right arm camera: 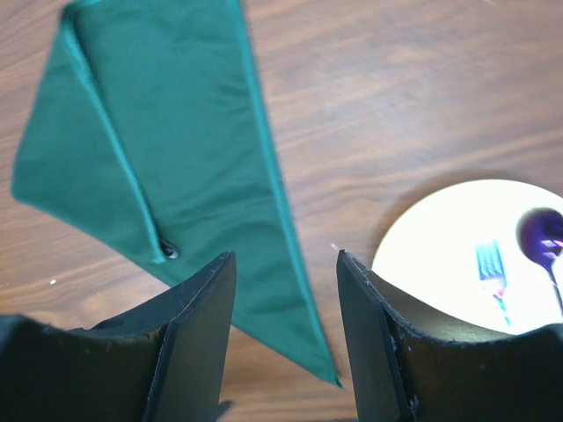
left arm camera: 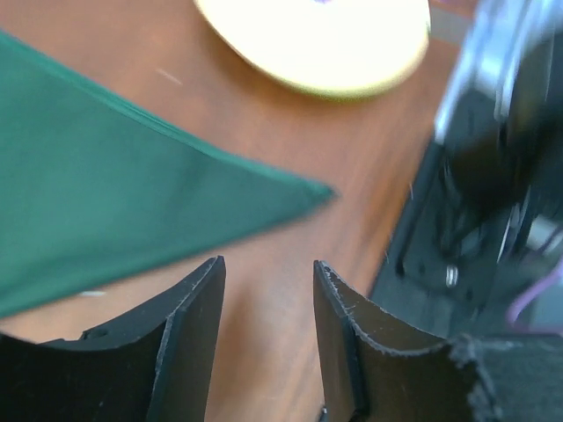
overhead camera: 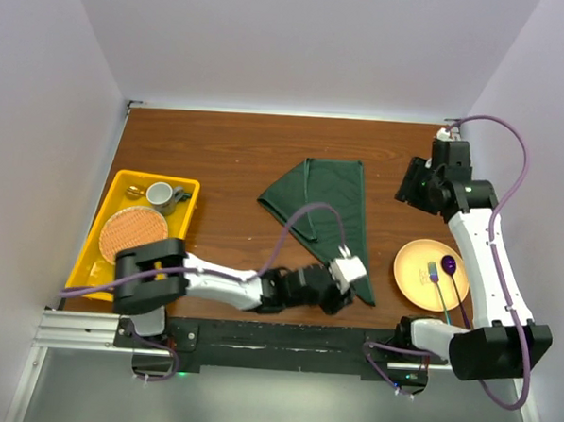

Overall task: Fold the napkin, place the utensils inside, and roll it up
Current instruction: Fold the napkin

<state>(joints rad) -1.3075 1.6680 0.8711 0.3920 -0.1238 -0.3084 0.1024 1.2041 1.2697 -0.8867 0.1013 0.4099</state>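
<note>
The green napkin (overhead camera: 327,209) lies folded into a long triangle mid-table; it also shows in the left wrist view (left arm camera: 97,193) and the right wrist view (right arm camera: 185,141). A small dark spot (right arm camera: 167,251) sits at its fold edge; I cannot tell what it is. The utensils, a fork (overhead camera: 433,272) and a purple spoon (overhead camera: 449,265) with thin handles, lie on a yellow plate (overhead camera: 411,274). My left gripper (overhead camera: 346,295) (left arm camera: 268,262) is open and empty, low beside the napkin's near tip. My right gripper (overhead camera: 406,191) (right arm camera: 286,255) is open and empty, high near the napkin's right edge.
A yellow tray (overhead camera: 118,188) at the left holds a grey cup (overhead camera: 162,195) and a round woven mat (overhead camera: 131,233). The plate (left arm camera: 352,61) (right arm camera: 431,255) lies right of the napkin tip. The right arm's base (left arm camera: 493,176) stands close ahead of the left gripper. White walls enclose the table.
</note>
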